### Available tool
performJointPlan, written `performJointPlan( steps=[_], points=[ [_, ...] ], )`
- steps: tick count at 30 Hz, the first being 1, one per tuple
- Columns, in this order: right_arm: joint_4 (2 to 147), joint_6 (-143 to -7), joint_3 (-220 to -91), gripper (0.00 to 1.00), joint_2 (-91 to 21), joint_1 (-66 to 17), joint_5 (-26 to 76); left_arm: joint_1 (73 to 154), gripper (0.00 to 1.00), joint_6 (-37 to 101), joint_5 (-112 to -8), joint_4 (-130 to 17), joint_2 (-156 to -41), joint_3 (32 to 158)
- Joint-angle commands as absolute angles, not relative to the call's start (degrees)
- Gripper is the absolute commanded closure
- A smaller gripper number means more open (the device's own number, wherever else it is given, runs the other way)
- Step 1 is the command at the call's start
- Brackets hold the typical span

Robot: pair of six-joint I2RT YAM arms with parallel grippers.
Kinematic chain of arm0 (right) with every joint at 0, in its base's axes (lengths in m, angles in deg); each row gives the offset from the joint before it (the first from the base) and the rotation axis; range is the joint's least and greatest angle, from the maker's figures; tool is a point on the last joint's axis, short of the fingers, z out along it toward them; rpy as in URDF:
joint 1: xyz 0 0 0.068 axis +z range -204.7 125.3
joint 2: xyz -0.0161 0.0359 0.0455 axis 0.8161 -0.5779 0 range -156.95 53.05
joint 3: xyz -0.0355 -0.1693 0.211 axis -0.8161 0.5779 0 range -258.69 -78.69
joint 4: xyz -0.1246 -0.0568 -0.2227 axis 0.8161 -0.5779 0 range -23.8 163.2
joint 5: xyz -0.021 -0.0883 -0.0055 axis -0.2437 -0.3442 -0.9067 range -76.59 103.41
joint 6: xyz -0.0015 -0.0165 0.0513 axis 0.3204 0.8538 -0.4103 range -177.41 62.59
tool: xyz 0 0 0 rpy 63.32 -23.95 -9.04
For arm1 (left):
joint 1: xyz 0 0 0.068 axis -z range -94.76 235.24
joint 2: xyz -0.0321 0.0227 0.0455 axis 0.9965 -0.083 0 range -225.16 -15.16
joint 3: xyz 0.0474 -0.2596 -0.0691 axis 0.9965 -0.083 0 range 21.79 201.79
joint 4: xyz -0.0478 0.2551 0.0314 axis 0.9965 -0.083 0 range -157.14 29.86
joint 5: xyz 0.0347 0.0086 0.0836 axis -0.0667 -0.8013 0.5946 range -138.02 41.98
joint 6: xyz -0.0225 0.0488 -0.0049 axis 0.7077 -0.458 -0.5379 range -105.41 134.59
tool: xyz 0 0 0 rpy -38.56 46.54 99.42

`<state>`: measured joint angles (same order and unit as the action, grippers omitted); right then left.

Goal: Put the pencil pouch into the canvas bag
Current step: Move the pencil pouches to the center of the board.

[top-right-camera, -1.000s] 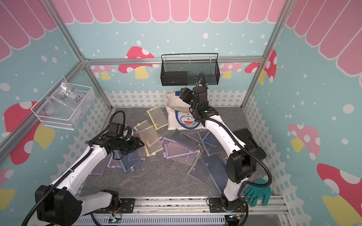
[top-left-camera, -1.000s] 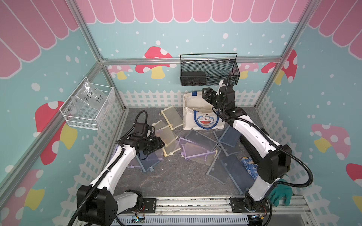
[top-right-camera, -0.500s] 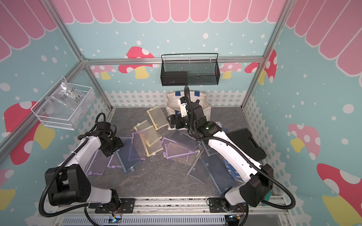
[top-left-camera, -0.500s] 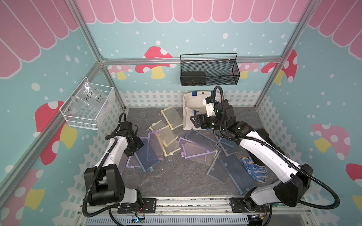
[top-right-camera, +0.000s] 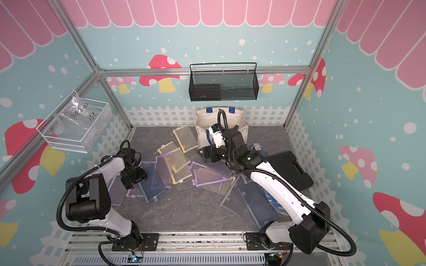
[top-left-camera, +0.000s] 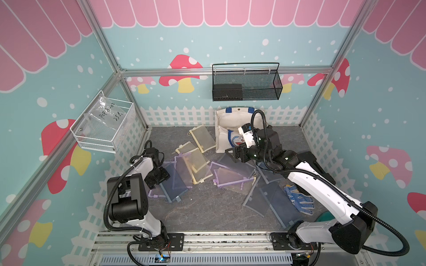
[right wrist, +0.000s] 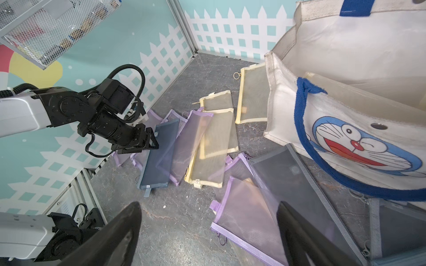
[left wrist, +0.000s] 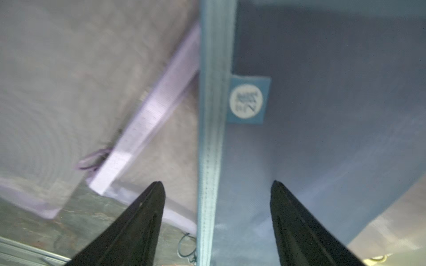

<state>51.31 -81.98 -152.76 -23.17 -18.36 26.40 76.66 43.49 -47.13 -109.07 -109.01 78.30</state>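
Two hands are seen parted and empty: the left hand [left wrist: 217, 191] is set astride the zip edge of a blue pencil pouch [left wrist: 322, 115], likely for pinching; the right hand [right wrist: 208, 209] hovers beside the canvas bag [right wrist: 345, 129]. The pouch's round label is blurred.

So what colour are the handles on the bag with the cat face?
Blue. The canvas bag is cream-white with blue strap handles, clearest in the right wrist view.

White arm links [top-left-camera: 318, 184], black joints, black ribbed cables [top-left-camera: 260, 129]; tool [right wrist: 207, 230] fingers black, seemingly matte.
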Motion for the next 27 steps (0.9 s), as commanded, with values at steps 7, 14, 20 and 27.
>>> performJointPlan(
  steps=[7,14,20,27],
  points=[
    [51.65,-83.56,-148.99,0.07,-20.86,-19.26,30.63,86.25,0.32,47.50,-52.34,-105.05,-108.70,74.53],
    [52.35,-85.26,-145.83,0.08,-22.67,-19.20,35.25,96.99,0.35,50.45,-51.12,-104.79,-107.97,72.43],
    [53.01,-85.26,-144.47,0.09,-26.93,-19.14,40.58,111.55,0.37,53.44,-50.26,-103.88,-109.21,72.62],
    [56.50,-85.36,-140.36,0.13,-34.14,-18.29,47.81,120.93,0.37,56.69,-55.60,-97.28,-107.63,71.91]
  ],
)
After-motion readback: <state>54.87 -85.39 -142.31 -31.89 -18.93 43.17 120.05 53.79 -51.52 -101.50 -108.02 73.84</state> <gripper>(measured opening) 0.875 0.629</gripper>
